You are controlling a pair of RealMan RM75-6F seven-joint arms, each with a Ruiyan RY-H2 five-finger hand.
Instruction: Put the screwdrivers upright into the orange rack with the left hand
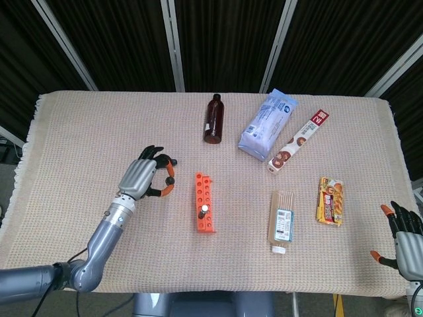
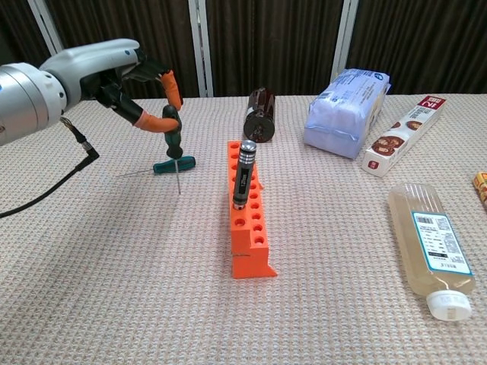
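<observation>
**Desk:** What is in your frame?

**Operator:** My left hand (image 2: pixel 125 80) pinches a green-handled screwdriver (image 2: pixel 172 133) by the handle, shaft hanging down, lifted off the bench (image 2: pixel 114 304) to the left of the orange rack (image 2: pixel 248 220). A dark screwdriver (image 2: pixel 243 173) stands upright in the rack. Another green one (image 2: pixel 173 163) lies on the cloth below my hand.

**Desk:** The risk?

**Operator:** The grip looks light, fingertips only. I judge the tool could swing or slip during the carry, and a tilted shaft may miss the small hole or knock the seated driver.

**Desk:** The other hand?

**Operator:** My right hand (image 1: pixel 404 244) idles at the bench's right edge, fingers spread, holding nothing.
</observation>
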